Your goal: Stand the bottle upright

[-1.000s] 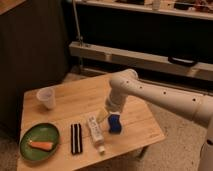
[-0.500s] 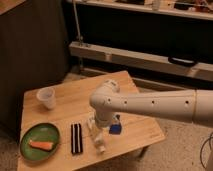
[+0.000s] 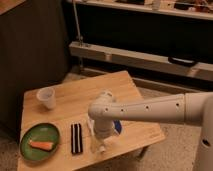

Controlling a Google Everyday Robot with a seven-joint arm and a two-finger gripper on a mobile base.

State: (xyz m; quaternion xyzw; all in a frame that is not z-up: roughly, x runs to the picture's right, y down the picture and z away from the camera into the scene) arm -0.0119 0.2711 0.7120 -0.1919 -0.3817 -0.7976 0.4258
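Observation:
The bottle (image 3: 95, 143) lies flat on the wooden table (image 3: 100, 90) near its front edge. It is slim and white with a pale cap pointing toward the front, and its far half is hidden under the arm. My gripper (image 3: 99, 131) hangs from the white arm that reaches in from the right. It sits low, directly over the bottle's middle, and stands open. I see nothing lifted off the table.
A small blue block (image 3: 118, 126) sits just right of the gripper. A black striped bar (image 3: 76, 138) lies left of the bottle. A green plate (image 3: 26, 154) with a carrot (image 3: 41, 145) is at the front left, and a translucent cup (image 3: 46, 97) at the back left.
The arm has swung left and down, from above the blue block to over the bottle, covering more of it. The bottle has stayed lying in place.

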